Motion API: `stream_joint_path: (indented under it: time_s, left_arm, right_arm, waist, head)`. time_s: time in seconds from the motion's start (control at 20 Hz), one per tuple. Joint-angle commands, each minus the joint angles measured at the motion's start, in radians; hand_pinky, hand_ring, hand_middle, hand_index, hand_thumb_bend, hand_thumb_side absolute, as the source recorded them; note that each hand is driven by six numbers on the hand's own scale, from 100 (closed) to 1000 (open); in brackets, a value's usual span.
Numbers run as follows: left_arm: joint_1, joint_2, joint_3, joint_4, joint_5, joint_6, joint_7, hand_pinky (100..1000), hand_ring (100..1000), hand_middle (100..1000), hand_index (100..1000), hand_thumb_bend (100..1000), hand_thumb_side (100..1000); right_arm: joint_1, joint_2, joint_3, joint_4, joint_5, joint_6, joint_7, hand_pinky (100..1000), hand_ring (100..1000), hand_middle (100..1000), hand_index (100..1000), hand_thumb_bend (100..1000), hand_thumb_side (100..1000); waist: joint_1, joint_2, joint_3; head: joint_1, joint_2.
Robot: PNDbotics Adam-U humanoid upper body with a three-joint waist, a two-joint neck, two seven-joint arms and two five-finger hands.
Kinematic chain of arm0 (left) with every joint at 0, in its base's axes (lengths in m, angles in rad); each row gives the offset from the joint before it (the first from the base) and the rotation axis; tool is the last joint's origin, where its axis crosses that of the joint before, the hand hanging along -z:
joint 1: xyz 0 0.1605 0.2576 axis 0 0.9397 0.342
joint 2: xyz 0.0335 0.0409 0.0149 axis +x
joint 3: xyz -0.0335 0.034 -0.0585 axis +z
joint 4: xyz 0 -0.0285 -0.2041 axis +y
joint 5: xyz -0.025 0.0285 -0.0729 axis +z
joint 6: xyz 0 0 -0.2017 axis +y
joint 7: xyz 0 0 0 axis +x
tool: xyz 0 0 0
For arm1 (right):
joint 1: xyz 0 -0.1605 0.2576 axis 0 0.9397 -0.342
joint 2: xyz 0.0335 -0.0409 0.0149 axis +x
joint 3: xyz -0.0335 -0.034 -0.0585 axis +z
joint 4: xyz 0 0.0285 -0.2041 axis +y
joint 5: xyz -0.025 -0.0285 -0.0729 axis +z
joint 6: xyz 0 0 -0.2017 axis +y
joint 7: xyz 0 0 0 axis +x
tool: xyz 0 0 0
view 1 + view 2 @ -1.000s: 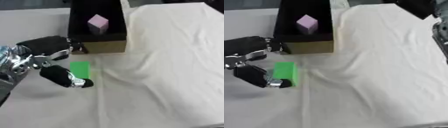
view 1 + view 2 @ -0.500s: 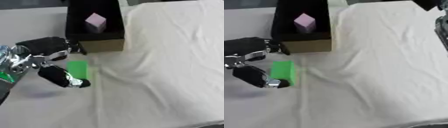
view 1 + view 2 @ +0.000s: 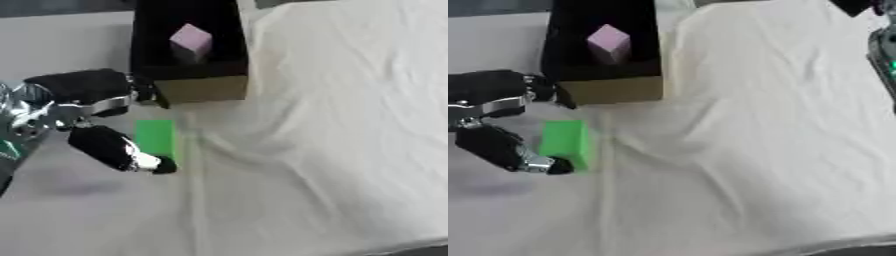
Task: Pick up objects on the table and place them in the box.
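One pink block (image 3: 191, 41) already inside the box (image 3: 203, 89). Green block (image 3: 565, 142) not yet in, lying on the cloth-covered worktop (image 3: 350, 125) just below the box. Left hand (image 3: 87, 100) around it, fingers (image 3: 118, 149) spread, not closed on it.

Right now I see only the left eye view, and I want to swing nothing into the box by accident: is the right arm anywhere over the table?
Observer: Yes. The right eye view shows part of the right arm at the upper right edge, well clear of the box.
Operator: And the green block, is it flat like a card?
Observer: No. The right eye view shows a side face on the green block, so it has real thickness.
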Motion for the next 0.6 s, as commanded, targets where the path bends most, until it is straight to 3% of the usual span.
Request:
stream_joint_path:
  time_s: [0.05, 0.6]
  left_arm:
    - [-0.011, 0.019, 0.025, 0.004, -0.009, -0.008, 0.008, 849, 905, 853, 892, 625, 765]
    - [-0.007, 0.008, 0.027, 0.078, -0.022, -0.031, 0.006, 852, 911, 868, 895, 625, 645]
  right_arm:
    - [-0.014, -0.020, -0.013, -0.015, -0.007, 0.001, 0.002, 849, 803, 734, 877, 115, 962]
    - [-0.008, -0.015, -0.013, -0.015, -0.008, 0.004, 0.006, 849, 802, 732, 877, 114, 971]
  waist:
    - [-0.001, -0.022, 0.000]
    - [-0.002, -0.020, -0.005]
  head:
    - [-0.005, 0.002]
    - [0.003, -0.008]
